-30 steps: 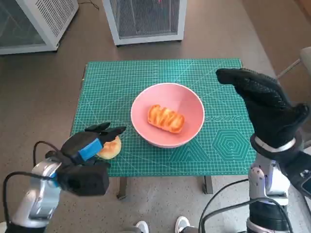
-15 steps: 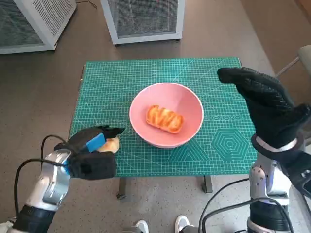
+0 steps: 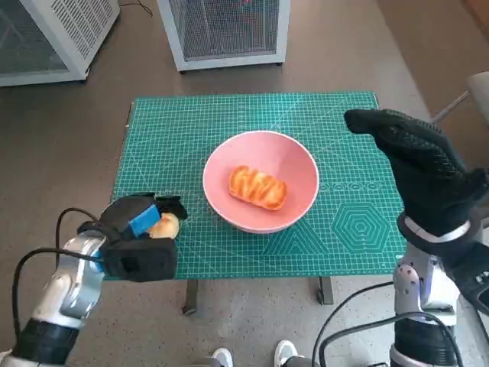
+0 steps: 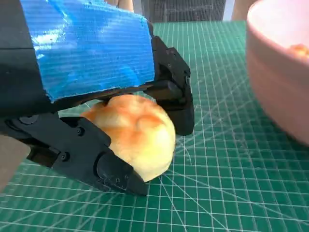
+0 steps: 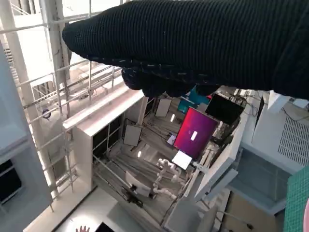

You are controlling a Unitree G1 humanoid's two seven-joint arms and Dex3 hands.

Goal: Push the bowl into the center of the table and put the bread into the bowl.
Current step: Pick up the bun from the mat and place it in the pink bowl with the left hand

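The left hand is being closed around the round bread roll at the table's near left corner; compared with a second ago its fingers have been drawn in over the roll, and in the left wrist view the roll is being clasped between black fingers above and below while apparently resting on the green mat. The grasp is judged secured, so lifting is what remains. Just beyond those fingertips, the pink bowl is being left near the table's middle with a glazed pastry inside. Farther right, the right hand is being kept raised, outstretched and empty, much as before.
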